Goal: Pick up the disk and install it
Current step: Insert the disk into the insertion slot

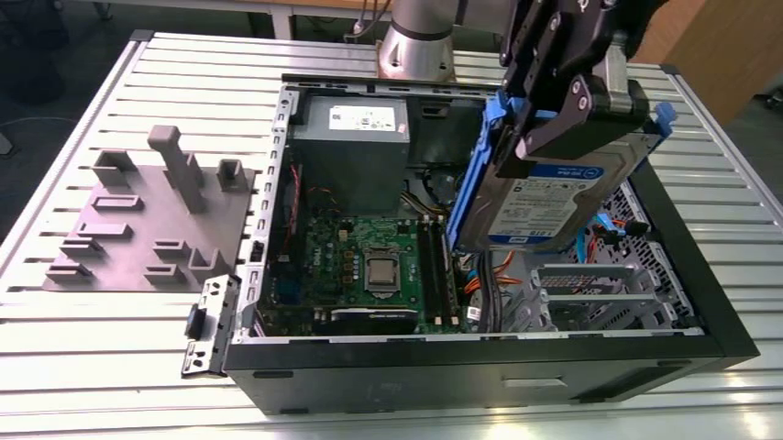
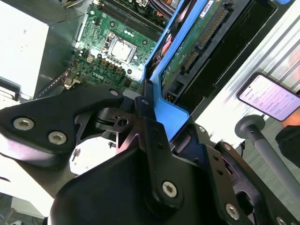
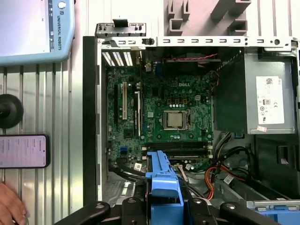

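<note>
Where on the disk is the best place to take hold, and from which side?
By the blue carrier's end edge, from above: the disk hangs nearly upright over the open computer case, and the claw is clamped there, which leaves its lower end free.

Arm base [image 1: 416, 46] mounted at far bench edge in exterior view. Black claw [image 1: 556, 137] hangs from above, angled downward, fingers clamped on upper edge of disk [image 1: 556, 197], held nearly upright, tilted. In both wrist views, claw [image 3: 164, 206] linkages grip blue carrier edge.
</note>
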`<control>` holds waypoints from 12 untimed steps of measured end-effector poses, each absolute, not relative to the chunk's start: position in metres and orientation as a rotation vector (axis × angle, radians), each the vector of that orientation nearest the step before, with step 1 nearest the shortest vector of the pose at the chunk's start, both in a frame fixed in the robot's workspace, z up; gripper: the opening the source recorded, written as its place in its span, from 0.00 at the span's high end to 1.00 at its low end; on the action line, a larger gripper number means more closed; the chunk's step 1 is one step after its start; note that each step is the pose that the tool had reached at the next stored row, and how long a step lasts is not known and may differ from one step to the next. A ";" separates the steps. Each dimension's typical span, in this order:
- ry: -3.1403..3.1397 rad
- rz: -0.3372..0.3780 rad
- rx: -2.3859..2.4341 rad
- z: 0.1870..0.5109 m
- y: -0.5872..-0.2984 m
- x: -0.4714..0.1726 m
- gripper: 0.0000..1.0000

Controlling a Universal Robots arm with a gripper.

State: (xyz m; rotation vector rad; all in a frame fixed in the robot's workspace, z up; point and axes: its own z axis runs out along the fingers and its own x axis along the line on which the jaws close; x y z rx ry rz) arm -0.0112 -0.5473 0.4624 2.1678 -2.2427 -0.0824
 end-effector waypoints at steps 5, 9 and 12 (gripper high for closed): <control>-2.243 -0.083 2.168 0.461 -0.555 -0.006 0.64; -2.243 -0.082 2.167 0.460 -0.557 0.002 0.64; -2.242 -0.081 2.167 0.458 -0.558 0.009 0.64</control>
